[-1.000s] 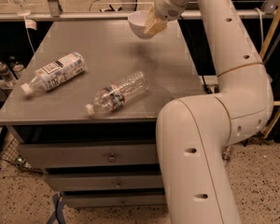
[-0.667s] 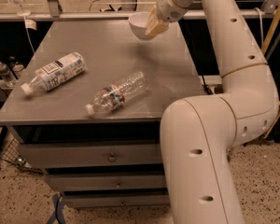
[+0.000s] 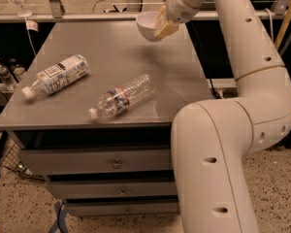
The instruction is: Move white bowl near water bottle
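Note:
The white bowl [image 3: 148, 24] hangs above the far right part of the grey table [image 3: 106, 47], held at its right rim by my gripper [image 3: 162, 27]. The gripper's pale yellow fingers [image 3: 166, 28] are shut on the bowl's rim. The water bottle [image 3: 121, 97], clear and ribbed with a red-and-dark label band, lies on its side near the table's front edge, cap toward the front left. The bowl is well behind and to the right of it.
A fatter bottle with a large white printed label [image 3: 56, 75] lies on its side at the table's left. Drawers [image 3: 116, 163] sit under the tabletop. My arm [image 3: 252, 81] arches over the right side. Small bottles [image 3: 2, 74] stand off the table at far left.
The gripper with the bowl has shifted slightly to the right over the table. The two bottles have not moved.

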{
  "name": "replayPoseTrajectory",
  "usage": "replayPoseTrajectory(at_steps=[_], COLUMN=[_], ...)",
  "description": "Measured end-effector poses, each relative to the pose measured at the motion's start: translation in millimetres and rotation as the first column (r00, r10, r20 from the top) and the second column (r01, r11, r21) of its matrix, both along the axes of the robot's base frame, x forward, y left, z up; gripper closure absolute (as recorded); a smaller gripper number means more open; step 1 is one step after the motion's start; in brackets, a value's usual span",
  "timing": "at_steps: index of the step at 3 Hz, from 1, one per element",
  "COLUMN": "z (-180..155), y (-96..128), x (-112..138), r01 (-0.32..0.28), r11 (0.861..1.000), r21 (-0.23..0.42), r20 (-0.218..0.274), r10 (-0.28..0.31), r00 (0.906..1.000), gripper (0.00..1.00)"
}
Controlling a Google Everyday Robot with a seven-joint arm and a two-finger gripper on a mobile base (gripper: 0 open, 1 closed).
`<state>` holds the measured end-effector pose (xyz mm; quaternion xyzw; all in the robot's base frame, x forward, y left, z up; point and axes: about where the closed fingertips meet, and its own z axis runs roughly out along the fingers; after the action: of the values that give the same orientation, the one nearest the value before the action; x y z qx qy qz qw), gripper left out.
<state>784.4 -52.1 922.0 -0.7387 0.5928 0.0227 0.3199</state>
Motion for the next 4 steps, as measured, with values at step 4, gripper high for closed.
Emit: replayPoseTrajectory(at_steps=[4], z=[-7.0], y=[-36.8], x=[-106.0], r01=[-0.006], r11=[0.997], r21=[-0.076], r20=[0.027], r10=[0.008], r00=[0.9996], gripper=[1.0])
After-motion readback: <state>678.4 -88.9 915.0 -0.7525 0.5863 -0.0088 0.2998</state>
